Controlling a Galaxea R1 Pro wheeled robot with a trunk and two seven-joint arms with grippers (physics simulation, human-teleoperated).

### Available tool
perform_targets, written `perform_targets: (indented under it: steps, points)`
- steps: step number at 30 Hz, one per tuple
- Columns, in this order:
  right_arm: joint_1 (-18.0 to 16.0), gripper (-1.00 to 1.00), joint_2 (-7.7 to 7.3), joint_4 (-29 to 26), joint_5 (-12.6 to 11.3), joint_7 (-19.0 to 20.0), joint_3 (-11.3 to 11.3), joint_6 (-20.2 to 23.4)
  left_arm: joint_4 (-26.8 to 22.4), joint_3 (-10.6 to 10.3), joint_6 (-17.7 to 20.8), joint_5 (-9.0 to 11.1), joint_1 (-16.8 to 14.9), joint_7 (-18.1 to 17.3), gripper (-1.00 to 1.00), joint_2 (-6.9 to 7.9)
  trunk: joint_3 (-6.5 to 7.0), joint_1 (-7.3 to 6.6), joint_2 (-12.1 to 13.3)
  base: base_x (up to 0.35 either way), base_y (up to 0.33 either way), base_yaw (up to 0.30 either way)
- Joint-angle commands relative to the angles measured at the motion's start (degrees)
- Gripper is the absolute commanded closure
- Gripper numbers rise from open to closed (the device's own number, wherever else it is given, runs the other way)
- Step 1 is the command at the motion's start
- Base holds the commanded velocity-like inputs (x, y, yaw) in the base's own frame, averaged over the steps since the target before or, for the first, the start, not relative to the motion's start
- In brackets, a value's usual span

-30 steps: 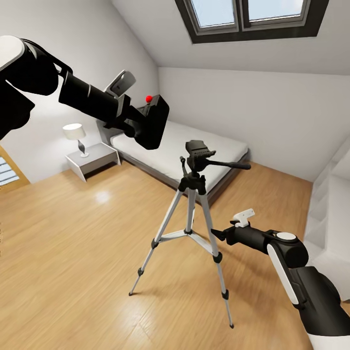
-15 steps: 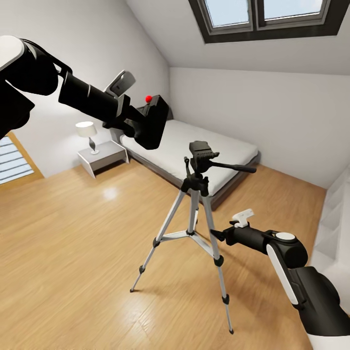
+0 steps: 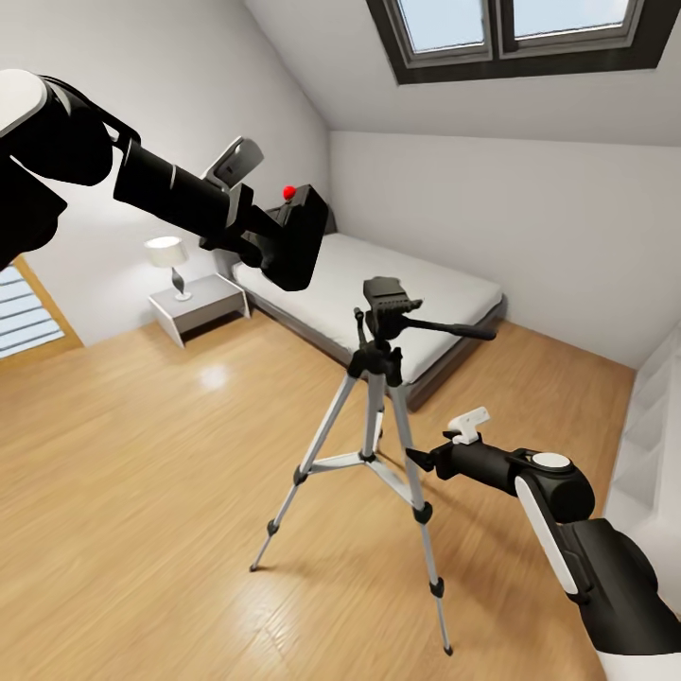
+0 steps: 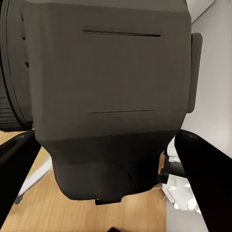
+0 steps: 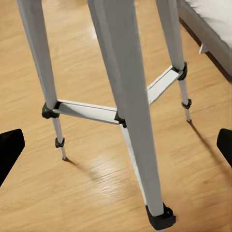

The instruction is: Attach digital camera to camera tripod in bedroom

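The whole head view has swung over the last second: the bed (image 3: 378, 293), the nightstand (image 3: 200, 307) and the lamp (image 3: 168, 257) sit further right in the picture than they did, and more of the slatted panel at the far left edge has come in, so it is the camera that turned, not the furniture. In the last half second the room has held steady and the camera tripod (image 3: 375, 430) now stands a touch left of and nearer than where it showed, which I read as the base or trunk easing into place before it. The left gripper (image 3: 274, 236) stays clamped on the digital camera (image 3: 296, 236), held high at the left, its red button (image 3: 289, 192) on top; in the left wrist view the camera's dark body (image 4: 111, 96) sits between the two black fingers. The camera is up and to the left of the tripod's black head (image 3: 386, 295), well apart from it, so nothing is attached yet. The right gripper (image 3: 423, 460) hangs low, just beside a silver leg (image 3: 421, 530), its fingertips spread wide in the right wrist view and holding nothing. The approach looks nearly done; the next move is likely bringing the camera down onto the head.
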Motion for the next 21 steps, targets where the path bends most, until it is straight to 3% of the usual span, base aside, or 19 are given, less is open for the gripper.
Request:
perform_targets:
  steps: [1, 21]
  points:
    - [-0.1, -1.0, -0.04, 0.0, -0.3, -0.1, 0.1, 0.4, 0.0, -0.1, 0.0, 0.5, -0.1, 0.4, 1.0, 0.03, -0.12, 0.05, -0.1, 0.161, -0.142, 0.001]
    - [0.0, -1.0, -0.04, 0.0, -0.3, -0.1, 1.1, 0.6, 0.0, -0.2, 0.0, 0.5, 0.0, 0.4, 1.0, 0.12, -0.12, 0.05, -0.1, 0.045, -0.039, 0.0]
